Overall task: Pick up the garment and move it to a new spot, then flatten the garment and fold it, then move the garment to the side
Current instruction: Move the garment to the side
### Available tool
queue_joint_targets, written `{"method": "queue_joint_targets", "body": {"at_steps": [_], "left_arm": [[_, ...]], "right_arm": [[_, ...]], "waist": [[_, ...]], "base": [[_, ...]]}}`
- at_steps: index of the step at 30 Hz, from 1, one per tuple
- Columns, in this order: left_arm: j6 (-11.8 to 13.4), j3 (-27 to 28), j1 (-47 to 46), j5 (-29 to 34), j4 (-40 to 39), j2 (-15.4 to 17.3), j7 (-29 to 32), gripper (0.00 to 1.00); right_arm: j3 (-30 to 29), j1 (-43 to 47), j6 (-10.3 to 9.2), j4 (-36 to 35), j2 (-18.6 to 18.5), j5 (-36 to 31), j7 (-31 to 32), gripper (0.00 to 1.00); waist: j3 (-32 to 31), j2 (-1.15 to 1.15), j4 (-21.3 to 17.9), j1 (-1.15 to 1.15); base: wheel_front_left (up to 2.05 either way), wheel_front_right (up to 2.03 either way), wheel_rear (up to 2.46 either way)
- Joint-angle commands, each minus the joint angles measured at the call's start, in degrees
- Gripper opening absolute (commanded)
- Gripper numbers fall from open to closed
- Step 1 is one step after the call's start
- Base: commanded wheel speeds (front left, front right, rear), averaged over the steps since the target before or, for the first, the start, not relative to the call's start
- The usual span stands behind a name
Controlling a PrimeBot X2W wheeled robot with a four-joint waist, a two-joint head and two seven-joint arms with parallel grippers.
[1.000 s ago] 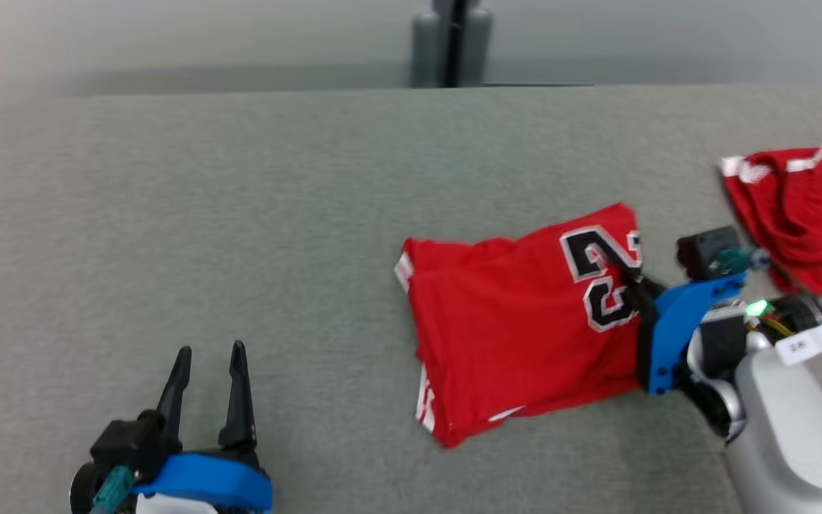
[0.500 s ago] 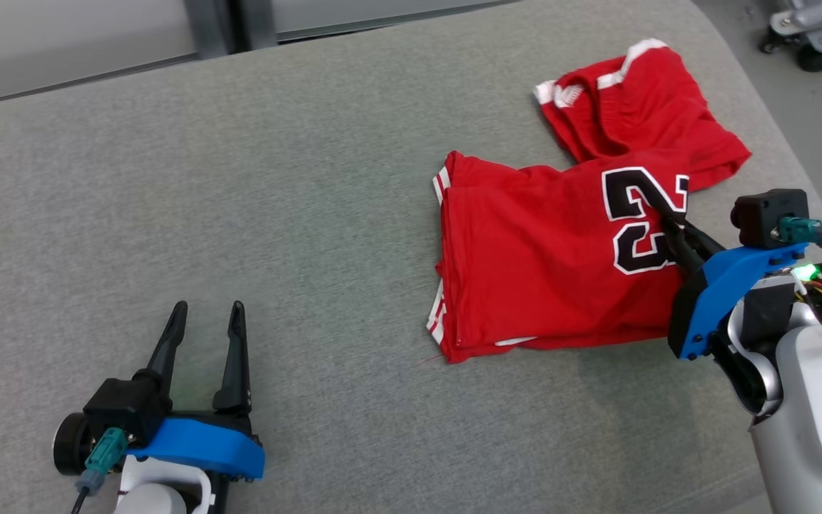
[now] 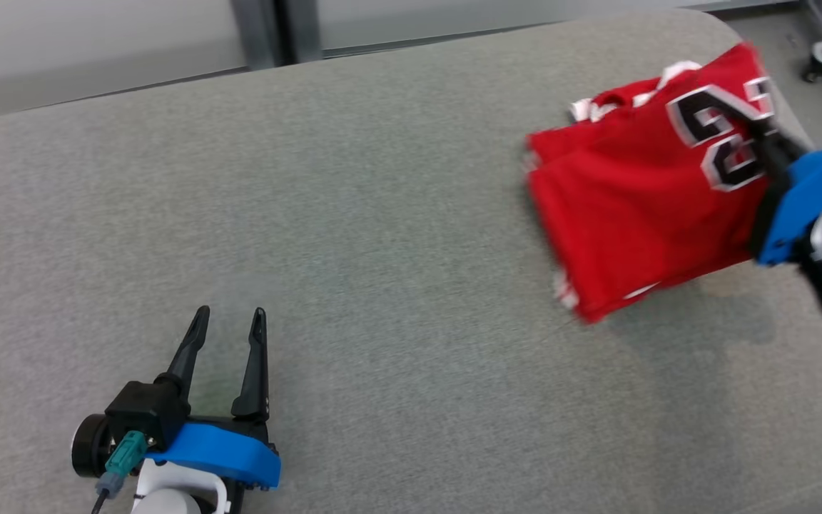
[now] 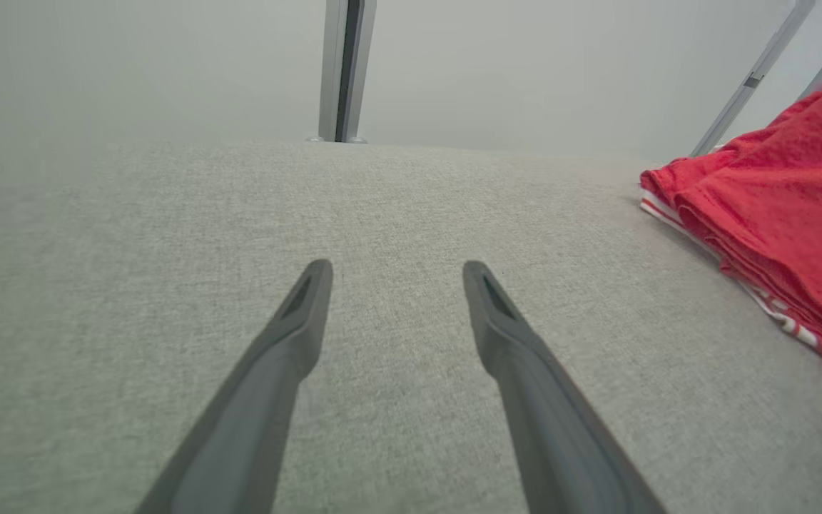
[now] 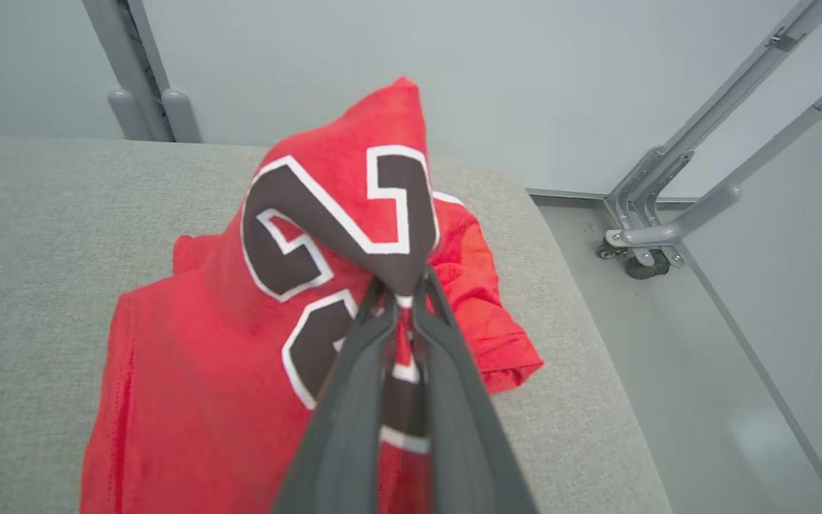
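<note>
Since half a sec ago the red jersey (image 3: 639, 207) has gone toward the far R corner of the grey padded table (image 3: 347, 214). It now covers most of the second red garment (image 3: 618, 98), which it only overlapped at the edge before. Head cam has swung too.

R gripper (image 3: 764, 132) is pinched nearly closed on the jersey, right at the black number w/ white outline. In R wrist view its fingers (image 5: 354, 400) meet on the fabric, w/ cloth pulled up into a peak above the tips. Rest of the jersey trails down and to the L. In L wrist view its folded edge w/ white stripes looks to rest on the table.

L gripper (image 3: 231, 318) sits low at near L, well apart from the jersey. Its fingers (image 4: 290, 335) are spread wide and hold nothing. They don't touch the table.
</note>
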Motion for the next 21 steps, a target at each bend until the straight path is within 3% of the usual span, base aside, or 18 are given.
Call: {"method": "queue_joint_targets", "body": {"at_steps": [1, 6, 12, 13, 14, 15, 21], "left_arm": [[0.19, -0.08, 0.11, 0.01, -0.08, 0.18, -0.14, 1.0], [-0.01, -0.49, -0.25, 0.19, -0.09, 0.64, -0.18, 1.0], [0.26, -0.55, -0.45, 0.45, -0.98, 1.46, 0.23, 1.0], [0.33, -0.66, -0.54, 0.47, -1.12, 1.45, 0.28, 1.0], [0.45, -0.79, -0.58, 0.52, -1.2, 1.4, 0.3, 1.0], [0.54, -0.87, -0.6, 0.53, -1.21, 1.36, 0.29, 1.0], [0.61, -1.42, -0.96, 0.12, -0.7, 1.12, 0.28, 1.0]], "right_arm": [[-1.76, -1.69, -0.01, 0.51, -1.6, -0.59, 0.65, 0.0], [-7.84, -3.94, -0.01, 1.68, -6.56, -1.76, 2.19, 0.0], [-14.23, -4.88, -0.01, 3.94, -8.5, -4.86, 1.12, 0.0], [-15.45, -5.14, -0.01, 4.17, -8.13, -5.59, 0.24, 0.2], [-16.49, -5.27, -0.01, 4.53, -7.68, -6.36, -0.73, 0.85], [-16.96, -5.01, -0.01, 4.99, -7.05, -7.0, -1.33, 1.0], [-17.35, -3.85, -0.01, 6.64, -4.26, -8.74, -3.72, 1.0]], "waist": [[0.75, 0.0, 2.03, 0.0], [2.02, 0.0, 6.17, 0.0], [4.07, 0.0, 8.74, 0.0], [4.31, 0.0, 8.94, 0.0], [4.46, 0.0, 9.08, 0.0], [4.56, 0.0, 9.17, 0.0], [4.21, 0.0, 8.84, 0.0]], "base": [[0.0, 0.0, 0.0], [0.0, 0.0, 0.0], [0.0, 0.0, 0.0], [0.0, 0.0, 0.0], [0.0, 0.0, 0.0], [0.0, 0.0, 0.0], [0.0, 0.0, 0.0]]}}
